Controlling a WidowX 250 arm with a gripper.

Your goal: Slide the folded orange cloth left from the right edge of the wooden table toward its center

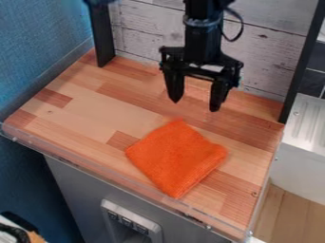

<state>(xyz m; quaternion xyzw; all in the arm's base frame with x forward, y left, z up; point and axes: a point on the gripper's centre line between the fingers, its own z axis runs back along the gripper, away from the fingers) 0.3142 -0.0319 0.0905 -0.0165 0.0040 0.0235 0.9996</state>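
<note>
Bench: butcher-block top (79,111) in pale and reddish wood strips, running from the plank backboard to a clear edging strip (63,155) at the front.
Blue wall: textured surface (41,42) along the left side of the view, beside the bench.
Backboard: whitewashed planks (143,28) with dark knots, standing behind the bench.
Grey cabinet front: flat panel (76,190) below the front edge, bearing a framed control panel (130,219).
Robot arm: black, entering from the top edge right of centre, with a thin cable (240,33) looped at its side.
Posts: one black upright (101,35) at the bench's back left, another (301,61) at its right side.
White ridged unit: pale, grooved top (308,123), just beside the bench on the right.
Orange cloth: folded into a rough square (176,159), lying flat on the front half of the bench, right of centre; turned like a diamond, one corner toward the backboard, its lower-right edge showing layered folds.
Gripper: black (195,106), pointing down over the bench behind the cloth.
Jaws: spread well apart, nothing between them, not touching the cloth.
</note>
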